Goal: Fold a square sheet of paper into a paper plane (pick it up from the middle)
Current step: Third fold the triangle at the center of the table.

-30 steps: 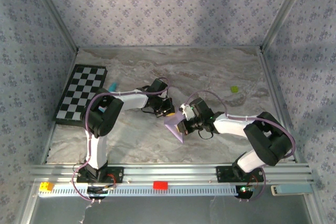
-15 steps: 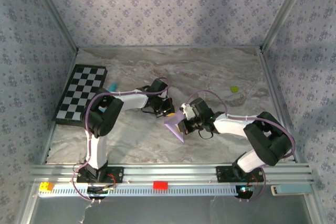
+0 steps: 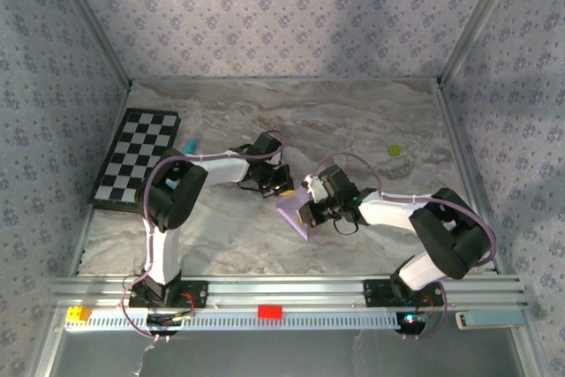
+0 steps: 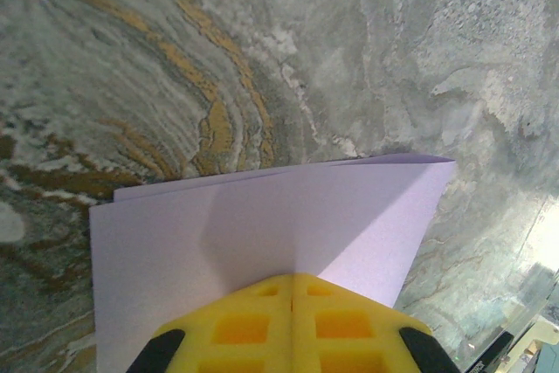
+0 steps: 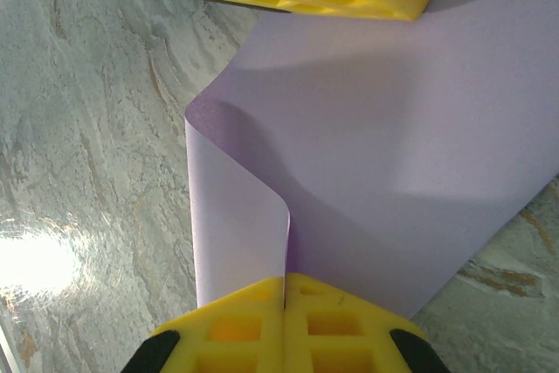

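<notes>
Both had it! The left gripper [image 3: 284, 184] and right gripper [image 3: 306, 210] had their jaws clamped on opposite edges of the square sheet of paper [image 3: 294, 215], over the middle of the surface [image 3: 353, 116]. They looked set to curl one flap into a fold. One sheet, two grippers, one checkerboard [image 3: 137, 158] off to the side.
</notes>
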`<action>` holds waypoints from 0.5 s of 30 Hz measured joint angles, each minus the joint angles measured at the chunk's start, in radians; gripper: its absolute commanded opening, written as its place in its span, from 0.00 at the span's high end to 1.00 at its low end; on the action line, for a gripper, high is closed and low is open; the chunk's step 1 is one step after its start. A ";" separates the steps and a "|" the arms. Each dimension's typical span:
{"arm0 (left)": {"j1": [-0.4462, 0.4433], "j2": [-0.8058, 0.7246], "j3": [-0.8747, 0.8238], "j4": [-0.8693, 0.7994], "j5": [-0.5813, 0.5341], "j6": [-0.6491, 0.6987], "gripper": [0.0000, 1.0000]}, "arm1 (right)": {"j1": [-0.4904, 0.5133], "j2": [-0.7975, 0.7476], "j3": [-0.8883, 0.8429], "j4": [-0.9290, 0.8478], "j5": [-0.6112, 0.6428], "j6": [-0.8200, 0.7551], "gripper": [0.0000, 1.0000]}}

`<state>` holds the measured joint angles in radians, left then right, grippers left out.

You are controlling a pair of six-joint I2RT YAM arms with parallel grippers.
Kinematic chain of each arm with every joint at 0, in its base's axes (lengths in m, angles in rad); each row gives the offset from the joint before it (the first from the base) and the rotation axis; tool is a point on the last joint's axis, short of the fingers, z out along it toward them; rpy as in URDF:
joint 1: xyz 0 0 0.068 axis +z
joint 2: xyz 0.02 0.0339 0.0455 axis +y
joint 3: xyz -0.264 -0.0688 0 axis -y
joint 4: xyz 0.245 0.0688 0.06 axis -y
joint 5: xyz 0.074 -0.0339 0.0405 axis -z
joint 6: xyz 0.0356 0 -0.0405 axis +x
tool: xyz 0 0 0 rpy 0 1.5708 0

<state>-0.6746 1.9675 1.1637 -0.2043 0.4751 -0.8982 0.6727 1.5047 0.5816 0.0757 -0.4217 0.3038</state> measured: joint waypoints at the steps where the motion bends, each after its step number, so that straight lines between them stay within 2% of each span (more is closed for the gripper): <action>1: 0.000 0.000 0.000 0.000 0.000 0.000 0.96 | 0.000 0.000 0.000 -0.002 0.001 0.000 1.00; 15: 0.000 0.000 0.000 0.000 0.000 0.000 0.96 | 0.000 0.014 0.000 -0.018 0.031 0.004 1.00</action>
<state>-0.6746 1.9675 1.1637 -0.2043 0.4751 -0.8982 0.6727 1.5192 0.5816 0.0582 -0.3908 0.3080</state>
